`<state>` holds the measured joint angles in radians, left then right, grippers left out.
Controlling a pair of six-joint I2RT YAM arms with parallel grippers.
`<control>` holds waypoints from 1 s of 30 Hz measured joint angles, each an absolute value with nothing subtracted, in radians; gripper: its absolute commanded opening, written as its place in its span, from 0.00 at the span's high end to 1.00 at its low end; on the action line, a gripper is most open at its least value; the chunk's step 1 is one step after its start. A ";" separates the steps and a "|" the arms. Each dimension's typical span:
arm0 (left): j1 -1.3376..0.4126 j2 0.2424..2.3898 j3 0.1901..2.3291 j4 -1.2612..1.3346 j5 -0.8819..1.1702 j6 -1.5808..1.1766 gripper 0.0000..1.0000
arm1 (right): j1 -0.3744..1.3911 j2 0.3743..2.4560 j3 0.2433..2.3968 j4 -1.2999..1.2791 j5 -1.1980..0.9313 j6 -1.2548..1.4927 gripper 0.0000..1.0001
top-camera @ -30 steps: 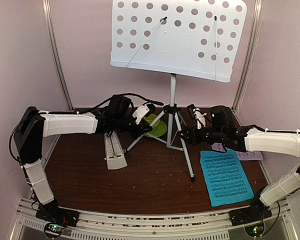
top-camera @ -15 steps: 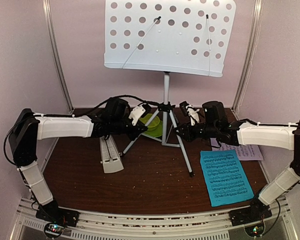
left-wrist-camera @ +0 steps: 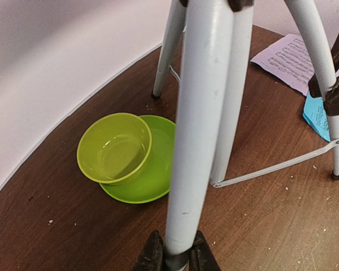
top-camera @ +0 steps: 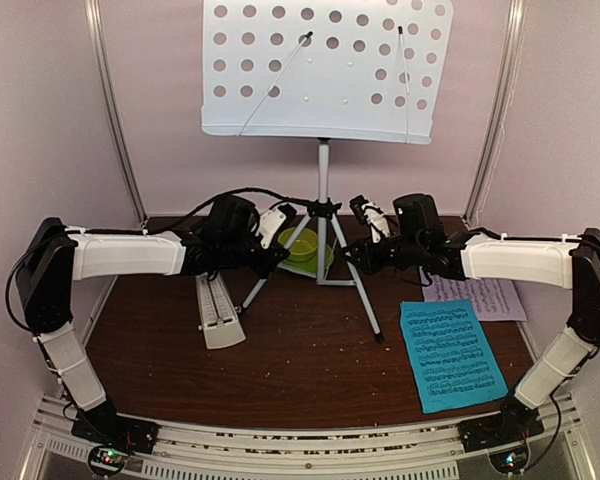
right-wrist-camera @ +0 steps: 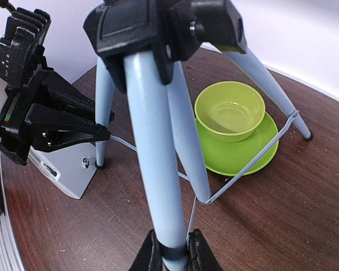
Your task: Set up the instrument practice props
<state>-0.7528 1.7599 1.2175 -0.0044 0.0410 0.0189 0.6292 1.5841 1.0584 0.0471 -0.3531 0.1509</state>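
Desk-top scene, left to right: the left fingers (left-wrist-camera: 153, 255) are pinched narrow around one leg of the pale perforated music stand on a silver tripod (top-camera: 320, 70), which stands at the back centre of the dark brown wooden desk (top-camera: 310, 375). Near them, a cream pyramid metronome (top-camera: 218, 312) lies flat on the desk, left of the tripod legs. A lime-green plastic bowl (left-wrist-camera: 114, 147) sits on its matching green saucer (left-wrist-camera: 158, 175) between those legs. The right fingers (right-wrist-camera: 148, 255) are closed narrow on another leg of the same stand. At far right a pale pink music sheet (top-camera: 480, 297) lies flat on the desk, with a blue music sheet (top-camera: 450, 352) just in front of it, toward the near edge.
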 measured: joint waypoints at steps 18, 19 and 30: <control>-0.777 1.760 1.220 -0.068 0.053 -0.073 0.57 | 0.570 1.287 0.911 -0.025 -0.223 0.306 0.34; -0.777 1.760 1.220 -0.075 0.056 -0.076 0.54 | 0.560 1.259 0.899 -0.040 -0.216 0.324 0.34; -0.787 1.723 1.187 -0.093 0.064 -0.089 0.44 | 0.285 1.178 0.815 -0.354 -0.235 0.452 0.34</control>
<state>-0.7868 1.7233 1.1870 -0.0929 0.0639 -0.0895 0.2852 1.1778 0.8146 -0.3538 -0.2352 0.4522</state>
